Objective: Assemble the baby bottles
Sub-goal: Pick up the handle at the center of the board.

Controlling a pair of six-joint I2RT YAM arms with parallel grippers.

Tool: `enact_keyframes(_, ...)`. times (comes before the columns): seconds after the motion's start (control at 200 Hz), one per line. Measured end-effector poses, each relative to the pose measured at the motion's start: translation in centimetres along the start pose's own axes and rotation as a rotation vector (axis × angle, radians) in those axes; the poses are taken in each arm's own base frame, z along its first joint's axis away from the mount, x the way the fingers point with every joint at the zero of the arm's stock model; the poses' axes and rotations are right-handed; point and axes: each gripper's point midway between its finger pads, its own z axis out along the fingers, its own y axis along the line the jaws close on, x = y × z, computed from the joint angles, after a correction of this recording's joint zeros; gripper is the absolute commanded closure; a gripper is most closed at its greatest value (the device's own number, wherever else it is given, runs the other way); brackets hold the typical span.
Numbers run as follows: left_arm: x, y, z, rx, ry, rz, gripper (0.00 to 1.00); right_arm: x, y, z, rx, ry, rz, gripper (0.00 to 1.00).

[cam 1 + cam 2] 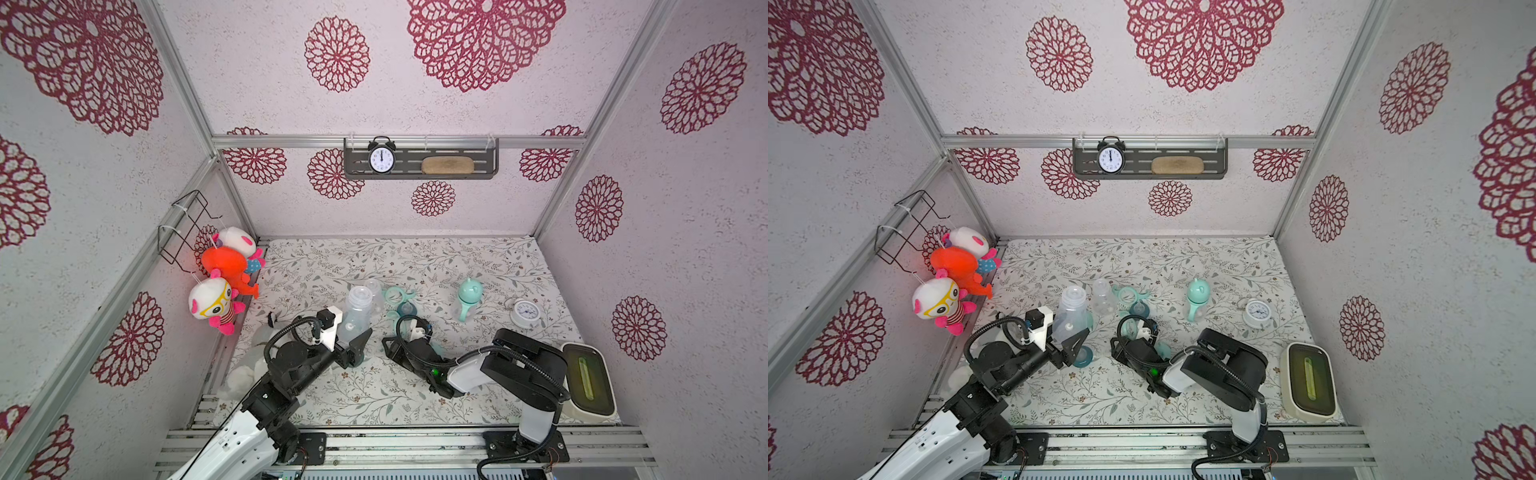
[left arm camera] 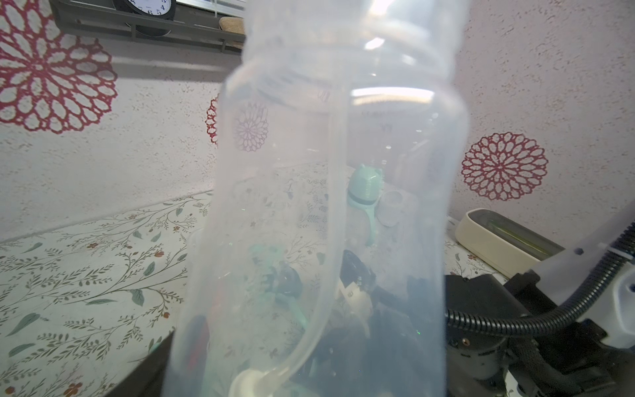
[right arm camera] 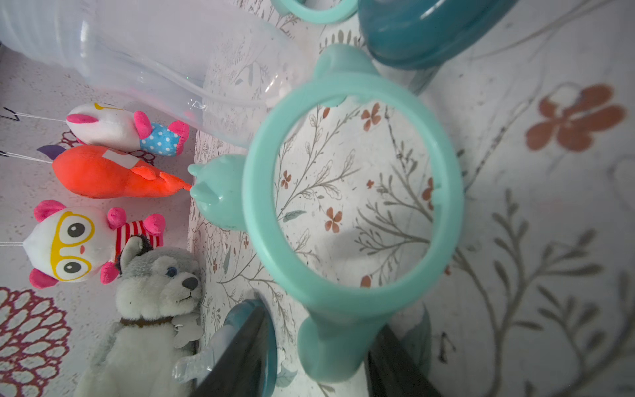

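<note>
Ring (image 3: 448, 206) looks light, stiff, slick; right claw (image 3: 321, 318) spread astride its handle (image 3: 338, 357), where we'd grip. Left claw (image 1: 357, 347) pinches bottle (image 2: 343, 206) low; thin wall, squeeze gently.

Bright, even light; walls (image 1: 415, 104) bow at both top views' edges. Glare streaks the blurred clear bottle (image 2: 343, 189) close before my left wrist camera.

A staged nursery booth: aluminium frame (image 1: 399, 142), flowered walls (image 1: 336, 54), plush toys (image 1: 212, 305), leafy table cover (image 1: 374, 395)
</note>
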Motion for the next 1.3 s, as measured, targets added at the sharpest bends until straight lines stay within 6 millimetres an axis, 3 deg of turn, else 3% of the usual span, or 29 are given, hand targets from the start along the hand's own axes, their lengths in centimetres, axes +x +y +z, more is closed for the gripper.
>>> enact_keyframes(0.295,-0.3,0.0,-0.5,0.0,-0.008,0.002,1.0,-0.6,-0.8,0.2,0.025,-0.001,-0.008,0.72)
enact_keyframes(0.851,-0.1,0.0,-0.6,-0.004,0.001,0.002,1.0,-0.6,-1.1,0.6,0.065,0.025,-0.064,0.8)
enact_keyframes(1.146,0.2,0.1,-0.4,-0.005,0.01,0.001,1.0,-1.1,-1.7,-0.6,0.136,0.018,-0.115,0.89)
enact_keyframes(1.301,0.2,0.1,-0.4,-0.004,0.011,0.001,1.0,-1.8,-1.1,-2.0,0.163,0.0,-0.173,0.92)
